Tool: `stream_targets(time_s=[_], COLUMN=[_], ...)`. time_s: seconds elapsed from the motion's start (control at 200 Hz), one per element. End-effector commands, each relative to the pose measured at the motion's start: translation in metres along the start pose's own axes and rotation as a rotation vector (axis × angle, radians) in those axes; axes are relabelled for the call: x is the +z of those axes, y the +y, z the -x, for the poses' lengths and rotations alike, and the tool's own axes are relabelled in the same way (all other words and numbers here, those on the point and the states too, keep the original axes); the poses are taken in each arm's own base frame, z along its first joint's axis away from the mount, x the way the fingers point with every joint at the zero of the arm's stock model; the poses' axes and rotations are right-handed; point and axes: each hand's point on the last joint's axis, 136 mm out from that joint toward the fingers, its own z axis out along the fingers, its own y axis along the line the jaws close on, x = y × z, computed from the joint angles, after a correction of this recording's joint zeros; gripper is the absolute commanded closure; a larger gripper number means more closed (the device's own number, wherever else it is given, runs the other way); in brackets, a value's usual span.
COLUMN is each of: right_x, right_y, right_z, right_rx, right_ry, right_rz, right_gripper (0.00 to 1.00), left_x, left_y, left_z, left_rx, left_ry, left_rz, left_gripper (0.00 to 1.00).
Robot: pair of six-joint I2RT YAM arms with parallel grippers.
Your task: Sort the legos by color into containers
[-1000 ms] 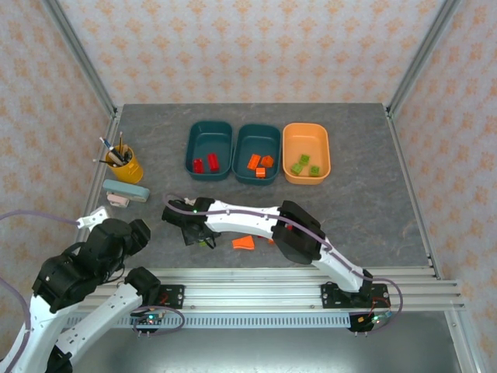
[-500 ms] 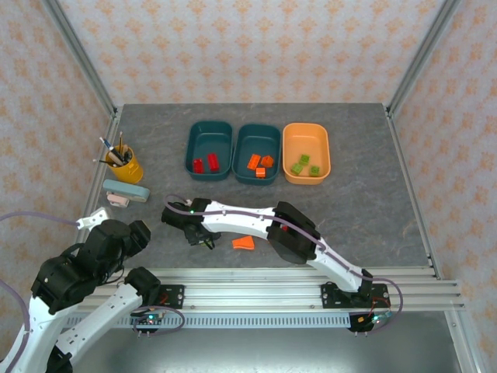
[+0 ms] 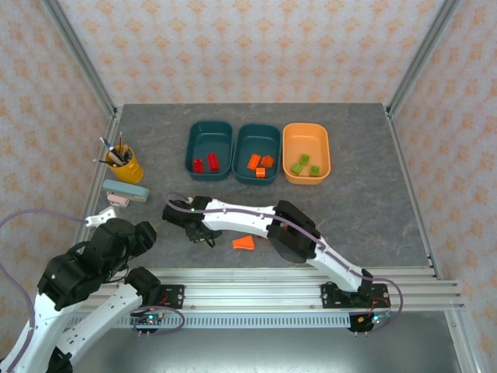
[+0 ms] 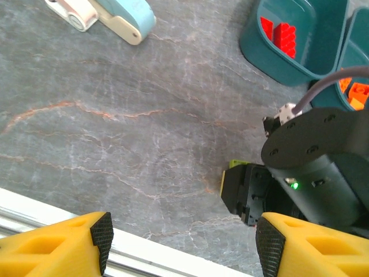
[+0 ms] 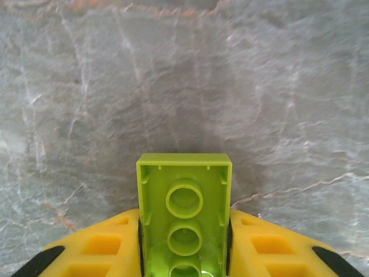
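My right gripper is shut on a light green brick, underside facing the camera, just above the grey table. In the top view that gripper is low at the near left-centre, left of the orange wedge. The left teal tray holds red bricks. Orange bricks lie in the middle teal tray, and green bricks in the orange tray. My left gripper is open and empty near the front edge, beside the right gripper.
A yellow cup of pens and a light-blue case sit at the left of the table. The aluminium rail runs along the near edge. The right arm's links stretch across the near centre.
The right gripper has barely shifted and has just closed on the green brick. The left arm has moved slightly forward toward the table.
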Motion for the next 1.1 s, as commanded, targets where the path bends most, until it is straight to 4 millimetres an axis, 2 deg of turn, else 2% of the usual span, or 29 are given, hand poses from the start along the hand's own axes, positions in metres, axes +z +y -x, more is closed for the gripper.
stream_targets(time_s=[0.0,0.115,0.24,0.345,0.465,0.61,0.791,0.871,0.951,1.096], right_x=[-0.056,-0.088,-0.115,-0.129,-0.131,-0.116,-0.072,-0.052,-0.033,0.004], right_y=[-0.03,-0.066,-0.119,-0.171,-0.233,-0.3,-0.361,-0.378,-0.387,-0.398], right_z=[0.043,0.071,0.099,0.12,0.138,0.162,0.191,0.203,0.213,0.22], right_rx=[0.073,0.14,0.227,0.296,0.385,0.493,0.569,0.58,0.553,0.56], right_ry=[-0.131,-0.188,-0.228,-0.257,-0.261,-0.245,-0.185,-0.154,-0.12,-0.06], right_rz=[0.004,0.012,0.011,-0.005,-0.023,-0.012,-0.003,0.007,0.006,0.027], right_gripper=[0.66,0.66,0.66,0.66,0.66,0.66,0.66,0.66,0.66,0.64], left_x=[0.01,0.025,0.039,0.047,0.052,0.061,0.076,0.082,0.091,0.106], left_y=[-0.024,-0.064,-0.105,-0.133,-0.162,-0.204,-0.259,-0.28,-0.296,-0.31], left_z=[-0.003,-0.011,-0.013,-0.004,0.012,0.03,0.041,0.04,0.038,0.031], left_rx=[0.038,0.06,0.051,0.056,0.076,0.107,0.178,0.206,0.215,0.232], left_ry=[0.031,0.102,0.152,0.156,0.143,0.131,0.122,0.126,0.136,0.156], left_rz=[-0.076,-0.195,-0.304,-0.347,-0.362,-0.385,-0.395,-0.393,-0.391,-0.367], left_gripper=[0.3,0.3,0.3,0.3,0.3,0.29,0.28,0.28,0.28,0.28])
